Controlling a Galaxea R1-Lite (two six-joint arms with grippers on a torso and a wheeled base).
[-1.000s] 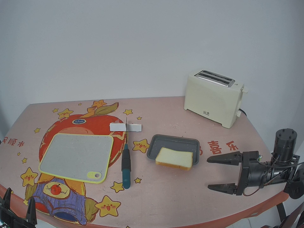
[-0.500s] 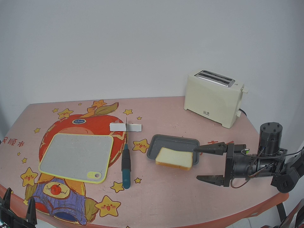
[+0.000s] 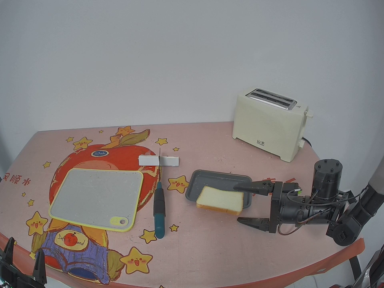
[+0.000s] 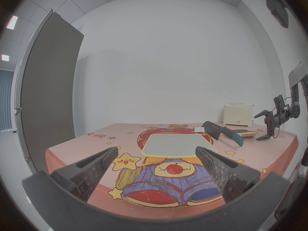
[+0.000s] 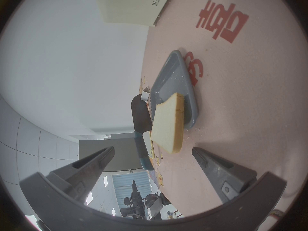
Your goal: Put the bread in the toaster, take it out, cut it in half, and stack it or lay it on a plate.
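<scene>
The bread (image 3: 220, 200) lies on the gray tray (image 3: 218, 175), with one edge over the rim. The right jaws are wide open just beside it. Slide in level, one jaw above and one below, then squeeze softly.

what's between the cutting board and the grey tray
A knife lies between cutting board and tray, seen in the head view.

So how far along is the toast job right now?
Done: nothing yet; the pale square bread slice lies on the grey rectangular plate, and the cream two-slot toaster shows no bread. In hand: the open right end effector is lined up at the slice, not gripping it. Still to do: toasting, cutting with the blue-handled knife on the green-rimmed cutting board, plating.
</scene>
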